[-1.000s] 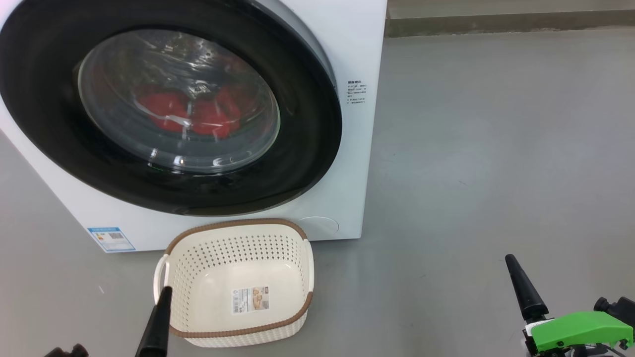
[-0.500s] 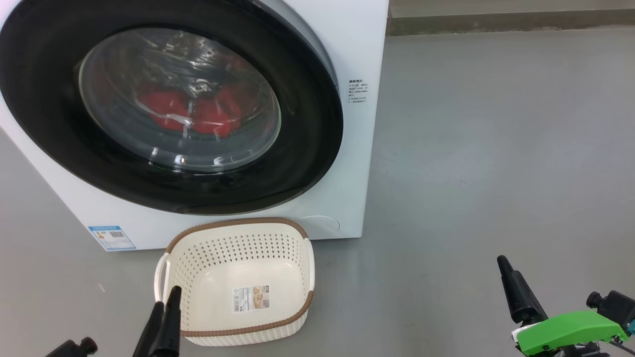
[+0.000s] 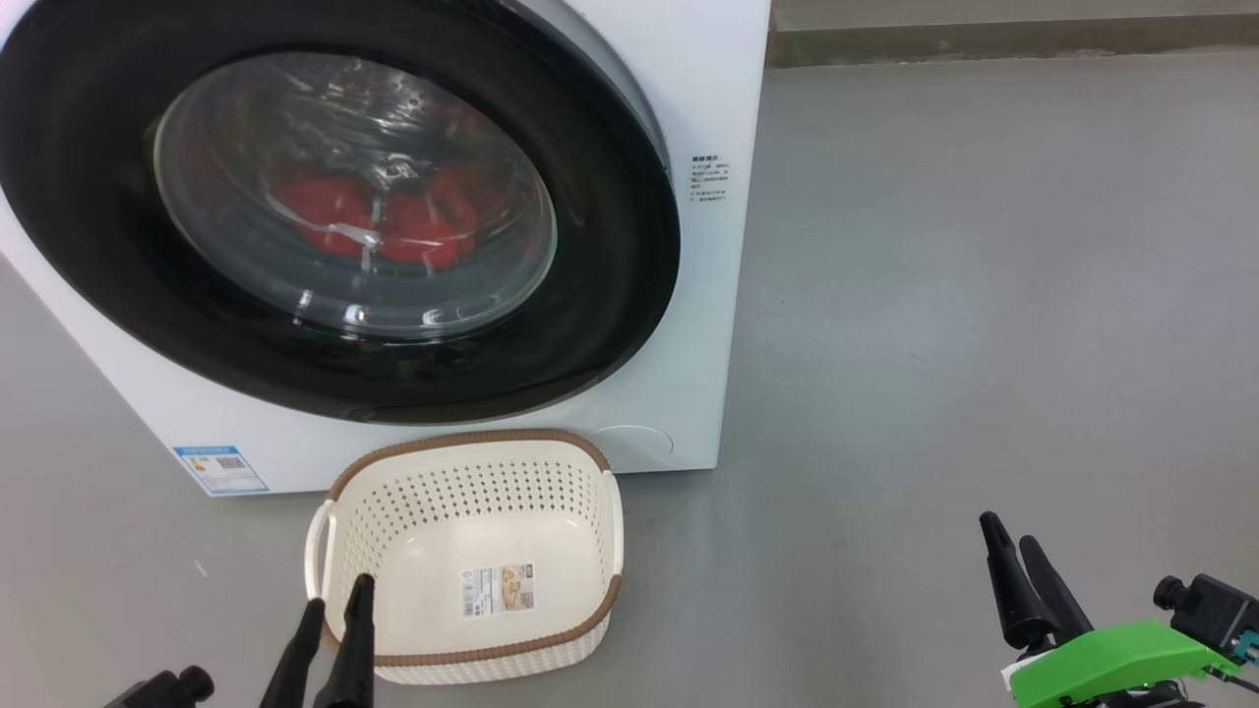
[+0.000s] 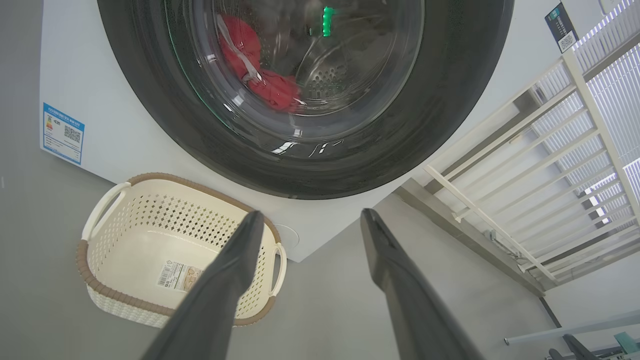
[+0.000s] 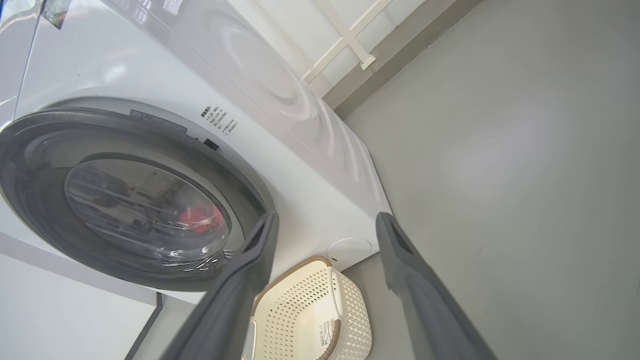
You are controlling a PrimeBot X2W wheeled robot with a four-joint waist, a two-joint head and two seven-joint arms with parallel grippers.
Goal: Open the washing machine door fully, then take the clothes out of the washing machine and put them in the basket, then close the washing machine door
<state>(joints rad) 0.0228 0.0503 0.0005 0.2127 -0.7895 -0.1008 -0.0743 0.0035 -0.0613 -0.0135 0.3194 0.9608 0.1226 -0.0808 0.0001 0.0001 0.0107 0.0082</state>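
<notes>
The white washing machine stands at the upper left. The washing machine door, a black ring around domed glass, lies against its front. Red clothes show through the glass inside the drum. The cream basket sits empty on the floor just before the machine. My left gripper is open at the basket's near left corner, holding nothing. My right gripper is open over bare floor, far right of the basket. The left wrist view looks between the left gripper at the door, clothes and basket.
Open grey floor stretches right of the machine up to a low kerb at the back. A white railing stands beside the machine. A blue label marks the machine's lower left front.
Both grippers have turned, so two fingers of each now show. The left has drifted right along the basket's corner and the right a little left. The door, clothes and basket have not moved.
</notes>
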